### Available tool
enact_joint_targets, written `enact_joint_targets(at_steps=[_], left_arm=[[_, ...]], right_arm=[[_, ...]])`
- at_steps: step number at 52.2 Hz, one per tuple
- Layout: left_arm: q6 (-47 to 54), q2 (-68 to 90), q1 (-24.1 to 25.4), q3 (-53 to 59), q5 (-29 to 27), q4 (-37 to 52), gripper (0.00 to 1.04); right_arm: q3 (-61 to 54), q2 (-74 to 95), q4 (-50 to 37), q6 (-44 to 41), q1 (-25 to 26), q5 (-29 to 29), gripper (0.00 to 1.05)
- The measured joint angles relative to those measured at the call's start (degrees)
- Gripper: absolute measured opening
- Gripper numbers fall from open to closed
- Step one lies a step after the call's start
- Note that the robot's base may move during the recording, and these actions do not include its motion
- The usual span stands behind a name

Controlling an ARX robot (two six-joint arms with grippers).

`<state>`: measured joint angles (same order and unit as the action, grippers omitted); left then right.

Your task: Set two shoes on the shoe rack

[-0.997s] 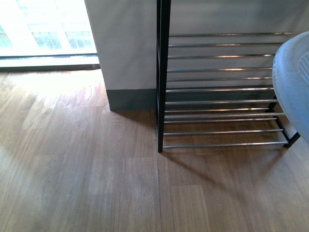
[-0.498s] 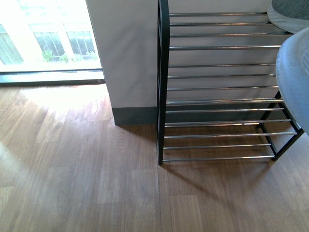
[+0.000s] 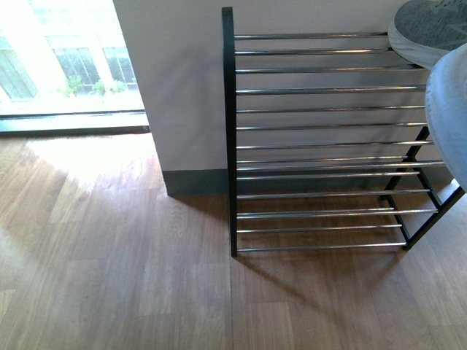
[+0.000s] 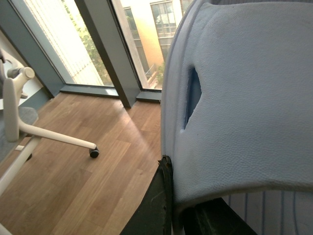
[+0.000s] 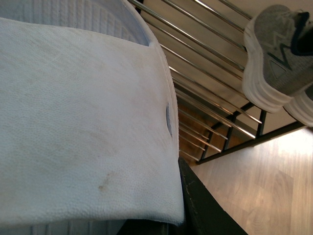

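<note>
The shoe rack point(image 3: 321, 149), a black frame with silver rods, stands against the wall in the front view. A grey sneaker point(image 3: 427, 29) rests on its top tier at the right. In the right wrist view this grey sneaker point(image 5: 279, 49) sits beside a second one point(image 5: 303, 110) on the rods. My left gripper point(image 4: 178, 198) is shut on a pale blue slide point(image 4: 244, 98) that fills the right half of its view. My right gripper point(image 5: 164, 220) is shut on the other pale blue slide point(image 5: 83, 122), held above the rack; this slide's edge point(image 3: 451, 117) shows at the front view's right border.
A white wall pillar point(image 3: 175, 87) with a grey skirting stands left of the rack. Beyond it is a bright floor-level window point(image 3: 66, 65). A white office chair base point(image 4: 29, 129) with a castor stands on the wooden floor point(image 3: 117, 277).
The front view has shifted: the rack now sits further left and lower, its top tier and the grey sneaker show more, and the slide has slid towards the right border.
</note>
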<state>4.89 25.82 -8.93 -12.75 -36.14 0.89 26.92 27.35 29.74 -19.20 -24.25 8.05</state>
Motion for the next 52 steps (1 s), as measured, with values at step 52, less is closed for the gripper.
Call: enact_joint_targets(at_steps=[52], left_arm=[[-0.02, 0.04, 0.04, 0.0, -0.07, 0.0, 0.02]], right_arm=[[36.87, 74.51, -49.48, -2.64, 5.11, 3.45, 0.01]])
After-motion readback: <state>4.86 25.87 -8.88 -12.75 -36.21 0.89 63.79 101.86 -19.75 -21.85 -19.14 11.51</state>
